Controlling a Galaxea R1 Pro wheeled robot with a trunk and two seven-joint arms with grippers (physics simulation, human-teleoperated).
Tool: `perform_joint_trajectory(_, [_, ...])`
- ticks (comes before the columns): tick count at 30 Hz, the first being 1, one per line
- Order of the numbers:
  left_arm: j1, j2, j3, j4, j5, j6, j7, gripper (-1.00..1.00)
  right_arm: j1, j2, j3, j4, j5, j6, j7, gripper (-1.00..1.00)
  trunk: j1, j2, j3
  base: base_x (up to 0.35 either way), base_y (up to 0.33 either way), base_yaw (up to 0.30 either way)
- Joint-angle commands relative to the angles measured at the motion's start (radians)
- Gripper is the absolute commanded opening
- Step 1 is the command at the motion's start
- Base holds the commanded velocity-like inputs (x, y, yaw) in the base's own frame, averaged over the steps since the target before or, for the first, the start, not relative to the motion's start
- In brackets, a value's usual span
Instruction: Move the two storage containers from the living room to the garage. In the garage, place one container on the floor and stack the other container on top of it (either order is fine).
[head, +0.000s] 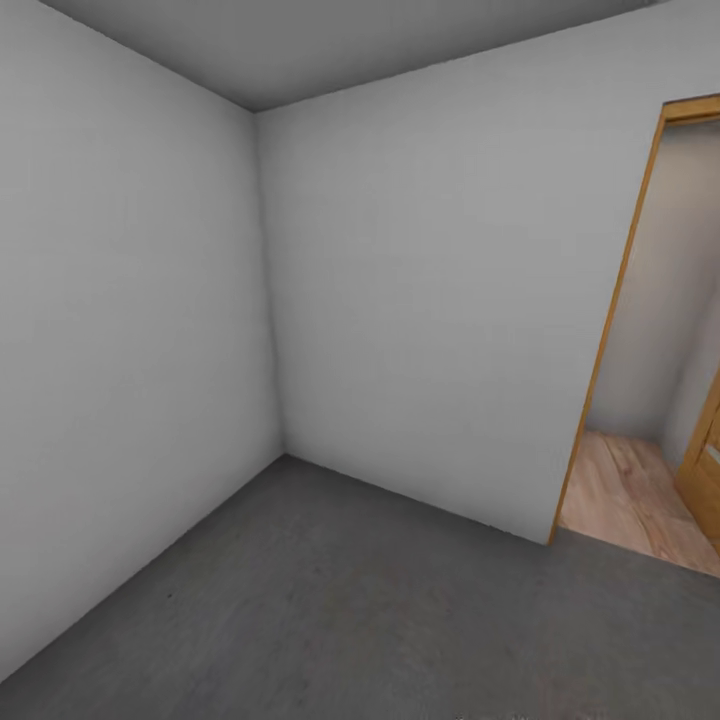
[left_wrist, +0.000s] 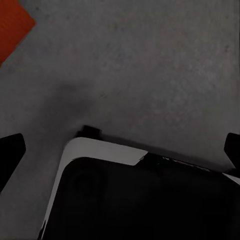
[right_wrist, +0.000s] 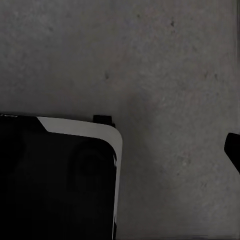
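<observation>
The head camera faced a bare corner of the garage, where two plain white walls met above the dark grey concrete floor. To the right, a wood-framed doorway opened onto light plank flooring, with part of an orange-brown door just inside it; nothing stood between the robot and that opening. In the left wrist view, one orange-red storage container showed only as a corner at the edge of the picture, resting on the mottled concrete, well apart from the robot's dark, white-edged base; too little of it was visible to tell which way its long axis ran. The left gripper had its two dark fingertips far apart at opposite edges of the picture, spread wide and holding nothing. In the right wrist view, another corner of the base lay over the concrete, and only one fingertip appeared, so I could not tell that gripper's state.
</observation>
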Motion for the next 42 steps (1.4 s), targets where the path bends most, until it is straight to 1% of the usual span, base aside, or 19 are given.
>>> perform_joint_trajectory(1, [-0.001,0.003,0.007,0.001,0.002,-0.003,-0.001,1.0,-0.001,0.001,0.008,0.003,-0.007,-0.005,0.0,1.0,0.0,-0.001,-0.002,0.0,0.0,-0.3])
perform_joint_trajectory(11, [-0.001,0.016,0.008,0.003,0.004,-0.001,0.004,1.0,-0.001,-0.001,0.008,0.003,-0.007,-0.005,0.0,1.0,0.0,-0.001,-0.002,0.0,0.0,-0.3])
perform_joint_trajectory(16, [-0.001,0.04,0.007,0.003,0.004,-0.001,0.005,1.0,-0.001,-0.001,0.007,0.003,-0.007,-0.005,-0.001,1.0,0.0,-0.001,-0.002,0.0,0.0,-0.3])
perform_joint_trajectory(24, [0.0,0.047,0.009,0.004,0.007,-0.002,0.008,1.0,-0.001,-0.001,0.007,0.003,-0.008,-0.005,-0.001,1.0,0.0,-0.001,-0.002,0.0,0.0,-0.3])
perform_joint_trajectory(26, [0.0,0.048,0.01,0.005,0.02,-0.002,0.009,1.0,-0.001,-0.001,0.007,0.003,-0.007,-0.005,-0.001,1.0,0.0,-0.001,-0.002,0.0,0.0,-0.3])
perform_joint_trajectory(27, [0.0,0.048,0.009,0.005,0.032,-0.002,0.008,1.0,-0.001,-0.001,0.007,0.003,-0.007,-0.005,-0.001,1.0,0.0,-0.001,-0.002,0.0,0.0,-0.3])
perform_joint_trajectory(28, [0.0,0.047,0.009,0.005,0.052,-0.002,0.008,1.0,-0.001,-0.001,0.008,0.003,-0.007,-0.005,-0.001,1.0,0.0,-0.001,-0.002,0.0,0.0,-0.3])
perform_joint_trajectory(31, [0.0,0.047,0.009,0.005,0.065,-0.002,0.008,1.0,-0.001,-0.001,0.008,0.003,-0.007,-0.005,-0.001,1.0,0.0,-0.001,-0.002,0.0,0.0,-0.3])
perform_joint_trajectory(34, [0.0,0.048,0.009,0.005,0.073,-0.002,0.008,1.0,-0.001,-0.001,0.008,0.003,-0.007,-0.005,-0.001,1.0,0.0,-0.001,-0.002,0.0,0.0,-0.3])
perform_joint_trajectory(42, [0.0,0.047,0.009,0.003,0.076,-0.003,0.008,1.0,-0.001,0.0,0.008,0.003,-0.007,-0.005,-0.001,1.0,0.0,-0.001,-0.002,0.0,0.0,-0.3])
